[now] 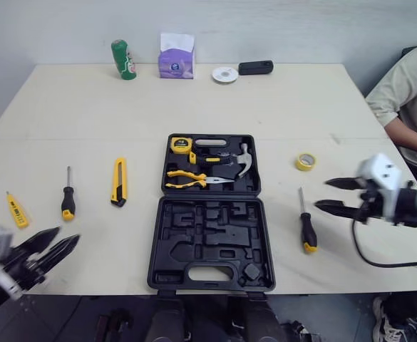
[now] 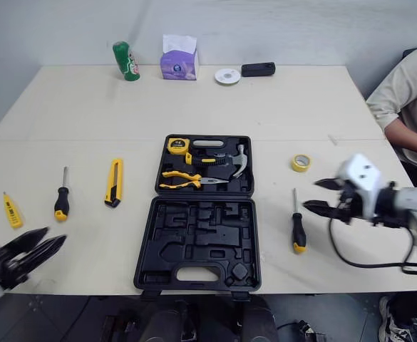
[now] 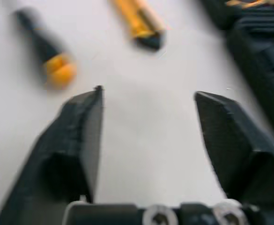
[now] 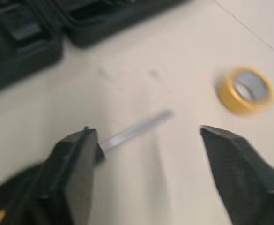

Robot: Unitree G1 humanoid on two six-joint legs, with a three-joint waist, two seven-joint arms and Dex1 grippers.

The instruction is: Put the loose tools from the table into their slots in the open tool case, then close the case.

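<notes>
The black tool case lies open at mid-table; a tape measure, pliers and a hammer sit in its far half. To its left lie a yellow utility knife, a black-handled screwdriver and a small yellow tester. On the right are a second screwdriver and a yellow tape roll. My left gripper hangs open at the near left edge, short of the knife. My right gripper is open just right of the screwdriver, over its shaft.
A green can, a tissue pack, a white disc and a black device line the far edge. A person's arm rests at the right side. A black cable trails from my right arm.
</notes>
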